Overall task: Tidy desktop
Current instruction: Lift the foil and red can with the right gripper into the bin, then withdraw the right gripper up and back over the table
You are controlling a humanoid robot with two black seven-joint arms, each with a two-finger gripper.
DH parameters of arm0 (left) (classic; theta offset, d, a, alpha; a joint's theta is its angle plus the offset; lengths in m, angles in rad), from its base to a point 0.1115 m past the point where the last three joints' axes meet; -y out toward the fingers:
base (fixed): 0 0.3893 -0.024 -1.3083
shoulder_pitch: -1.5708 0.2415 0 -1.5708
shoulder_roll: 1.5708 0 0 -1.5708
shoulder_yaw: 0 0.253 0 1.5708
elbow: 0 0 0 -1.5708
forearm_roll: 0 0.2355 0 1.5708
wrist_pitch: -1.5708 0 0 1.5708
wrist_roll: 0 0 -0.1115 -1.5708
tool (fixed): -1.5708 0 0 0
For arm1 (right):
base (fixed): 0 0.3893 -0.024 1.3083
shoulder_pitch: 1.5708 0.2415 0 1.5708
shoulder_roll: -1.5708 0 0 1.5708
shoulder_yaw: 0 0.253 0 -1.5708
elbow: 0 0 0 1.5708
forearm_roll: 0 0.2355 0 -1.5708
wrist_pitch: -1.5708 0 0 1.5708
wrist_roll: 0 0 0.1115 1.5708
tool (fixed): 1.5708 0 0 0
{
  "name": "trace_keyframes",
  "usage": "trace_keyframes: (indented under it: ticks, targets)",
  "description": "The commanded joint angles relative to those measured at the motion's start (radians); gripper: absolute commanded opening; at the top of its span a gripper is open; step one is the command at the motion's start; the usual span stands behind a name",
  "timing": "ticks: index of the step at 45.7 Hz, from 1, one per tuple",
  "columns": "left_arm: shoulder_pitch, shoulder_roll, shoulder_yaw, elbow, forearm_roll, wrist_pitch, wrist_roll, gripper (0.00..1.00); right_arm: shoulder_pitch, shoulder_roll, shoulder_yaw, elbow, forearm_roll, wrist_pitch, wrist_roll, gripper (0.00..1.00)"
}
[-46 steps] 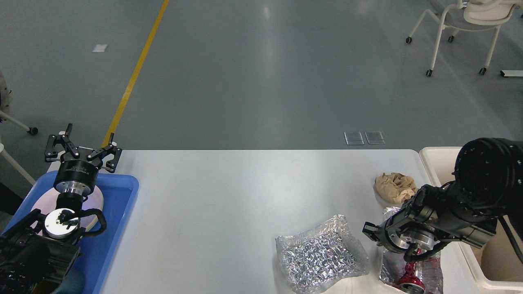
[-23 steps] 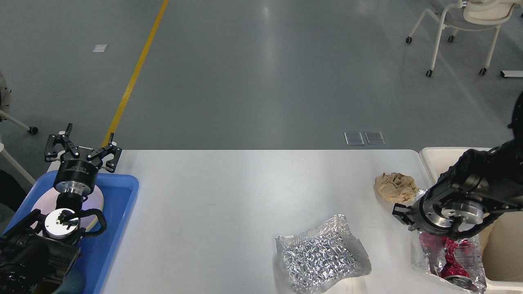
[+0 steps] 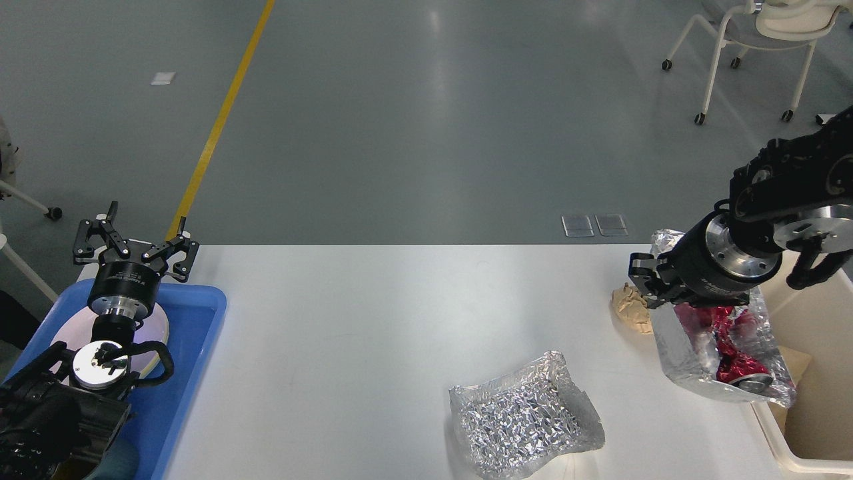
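Foil wrapper [image 3: 723,353] with a red crumpled thing inside hangs from the right pincer [image 3: 650,283], lifted clear of the worktop [image 3: 373,320] and overlapping the near rim of the cream bin [image 3: 810,460]. The right pincer's fingers are dark and bunched against the foil; it looks to be pinching the wrapper's upper edge, though the fingers cannot be told apart. The bin lies just to the right of the wrapper, so I judge a short carry rightward puts it over the opening. Left of the bin, a brown paper wad [image 3: 630,308] and a silver foil bag [image 3: 526,423] rest on the worktop, nearer the right arm. Far left of the bin, the left pincer [image 3: 135,240] stands spread above the blue tray [image 3: 193,333], holding nothing.
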Motion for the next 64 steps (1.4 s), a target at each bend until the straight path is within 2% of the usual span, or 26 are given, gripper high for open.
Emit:
trace_keyframes:
  ticks: [1,6,16,22,28,34,35,42,47,56,61,62,63,64]
  targets:
    - [0.0,0.0,0.0,0.0,0.0,0.0,0.0,0.97,0.101,0.001,0.115,0.039,-0.023,0.076,-0.008,0.0]
    - [0.0,0.0,0.0,0.0,0.0,0.0,0.0,0.97,0.122,0.001,0.194,0.039,-0.023,0.127,-0.01,0.0]
    - [0.0,0.0,0.0,0.0,0.0,0.0,0.0,0.97,0.089,-0.007,0.163,0.03,-0.029,0.109,-0.008,0.0]
    - [0.0,0.0,0.0,0.0,0.0,0.0,0.0,0.97,0.0,-0.013,0.024,-0.027,-0.059,0.023,-0.008,0.0]
    - [0.0,0.0,0.0,0.0,0.0,0.0,0.0,0.97,-0.152,-0.044,-0.116,-0.172,-0.066,-0.075,-0.004,0.0]
    - [0.0,0.0,0.0,0.0,0.0,0.0,0.0,0.97,-0.365,-0.149,-0.156,-0.427,-0.066,-0.091,-0.002,0.0]
    - [0.0,0.0,0.0,0.0,0.0,0.0,0.0,0.97,-0.446,-0.184,-0.154,-0.527,-0.065,-0.091,-0.001,0.0]
    - [0.0,0.0,0.0,0.0,0.0,0.0,0.0,0.97,-0.724,-0.238,-0.136,-0.807,-0.057,-0.1,0.004,0.0]
    - [0.0,0.0,0.0,0.0,0.0,0.0,0.0,0.97,-0.939,-0.24,-0.105,-1.028,-0.046,-0.121,0.004,0.0]
    - [0.0,0.0,0.0,0.0,0.0,0.0,0.0,0.97,-1.414,-0.211,0.062,-1.542,-0.043,-0.14,0.004,0.0]
    - [0.0,0.0,0.0,0.0,0.0,0.0,0.0,0.97,-1.554,-0.142,0.119,-1.711,-0.043,-0.141,0.004,0.0]
    - [0.0,0.0,0.0,0.0,0.0,0.0,0.0,0.97,-1.568,-0.139,0.114,-1.719,-0.043,-0.14,0.004,0.3]
    - [0.0,0.0,0.0,0.0,0.0,0.0,0.0,0.97,-1.579,-0.13,0.112,-1.723,-0.045,-0.146,0.002,0.99]
    - [0.0,0.0,0.0,0.0,0.0,0.0,0.0,0.97,-1.582,-0.128,0.112,-1.725,-0.045,-0.152,0.004,0.95]
